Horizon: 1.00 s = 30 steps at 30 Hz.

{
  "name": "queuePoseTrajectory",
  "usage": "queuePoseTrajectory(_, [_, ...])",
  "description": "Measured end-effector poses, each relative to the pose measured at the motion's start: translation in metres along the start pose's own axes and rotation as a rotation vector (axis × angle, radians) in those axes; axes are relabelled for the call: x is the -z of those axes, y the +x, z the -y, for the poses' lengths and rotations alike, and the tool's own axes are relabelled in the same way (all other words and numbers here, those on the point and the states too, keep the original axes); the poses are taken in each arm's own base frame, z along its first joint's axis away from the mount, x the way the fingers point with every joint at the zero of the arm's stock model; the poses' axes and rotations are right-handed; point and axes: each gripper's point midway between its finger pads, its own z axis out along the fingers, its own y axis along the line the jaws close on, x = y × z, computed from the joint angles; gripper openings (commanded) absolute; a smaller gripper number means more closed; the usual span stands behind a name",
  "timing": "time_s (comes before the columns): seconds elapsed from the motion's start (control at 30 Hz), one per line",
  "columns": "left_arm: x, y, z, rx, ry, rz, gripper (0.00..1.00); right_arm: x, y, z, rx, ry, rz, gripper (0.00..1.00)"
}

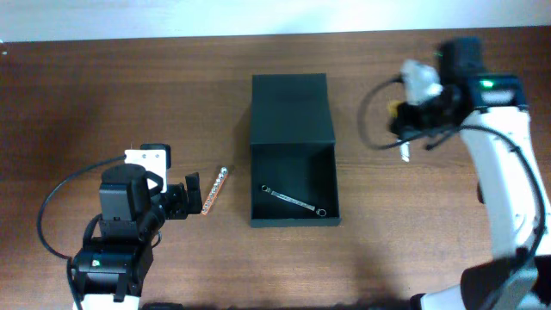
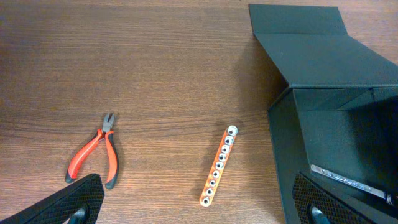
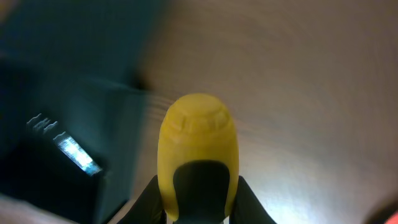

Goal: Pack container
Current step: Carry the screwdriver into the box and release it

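Observation:
The dark green container lies in the middle of the table with its flap lid open toward the far side. It also shows in the left wrist view. A silver wrench lies inside it. My right gripper hovers to the right of the container's lid, shut on a yellow-and-black tool handle. My left gripper is open and empty, low over the table left of the container. An orange socket rail lies just ahead of it. Red-handled pliers lie to the rail's left.
The wooden table's far edge runs along the top of the overhead view. The right arm's cable loops between the container and the right gripper. The right wrist view is blurred.

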Motion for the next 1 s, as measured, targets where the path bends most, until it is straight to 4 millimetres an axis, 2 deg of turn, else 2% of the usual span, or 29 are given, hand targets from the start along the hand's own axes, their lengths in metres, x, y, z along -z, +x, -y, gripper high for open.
queuePoseTrajectory(0.07, [0.0,0.0,0.0,0.0,0.0,0.0,0.99,0.006,-0.008,-0.046,0.223,-0.041,0.004,0.04])
queuePoseTrajectory(0.1, [0.0,0.0,0.0,0.0,0.0,-0.001,0.99,0.006,-0.009,-0.075,0.353,-0.072,0.007,0.04])
queuePoseTrajectory(0.13, [0.0,0.0,0.0,0.0,0.0,0.0,0.99,0.004,-0.005,-0.117,0.532,-0.121,0.004,0.04])
queuePoseTrajectory(0.23, [0.0,0.0,0.0,0.0,0.0,0.0,0.99,-0.001,0.013,-0.179,0.804,-0.206,-0.01,0.04])
queuePoseTrajectory(0.3, [0.0,0.0,0.0,0.0,0.0,0.0,0.99,-0.006,0.022,-0.2,0.903,-0.238,-0.024,0.04])
queuePoseTrajectory(0.33, [0.0,0.0,0.0,0.0,0.0,0.0,0.99,-0.015,0.028,-0.211,0.958,-0.257,-0.05,0.04])
queuePoseTrajectory(0.43, [0.0,0.0,0.0,0.0,0.0,0.0,0.99,-0.042,0.035,-0.215,0.988,-0.275,-0.124,0.04])
queuePoseTrajectory(0.5, [0.0,0.0,0.0,0.0,0.0,0.0,0.99,-0.072,0.043,-0.212,0.986,-0.283,-0.211,0.04])
queuePoseTrajectory(0.57, [0.0,0.0,0.0,0.0,0.0,0.0,0.99,-0.093,0.049,-0.209,0.982,-0.289,-0.271,0.04])
queuePoseTrajectory(0.8, [0.0,0.0,0.0,0.0,0.0,0.0,0.99,-0.134,0.059,-0.206,0.988,-0.302,-0.356,0.04])
queuePoseTrajectory(0.97, [0.0,0.0,0.0,0.0,0.0,0.0,0.99,-0.151,0.065,-0.201,0.977,-0.308,-0.396,0.04])
queuePoseTrajectory(1.0, [0.0,0.0,0.0,0.0,0.0,0.0,0.99,-0.153,0.065,-0.198,0.969,-0.308,-0.404,0.12])
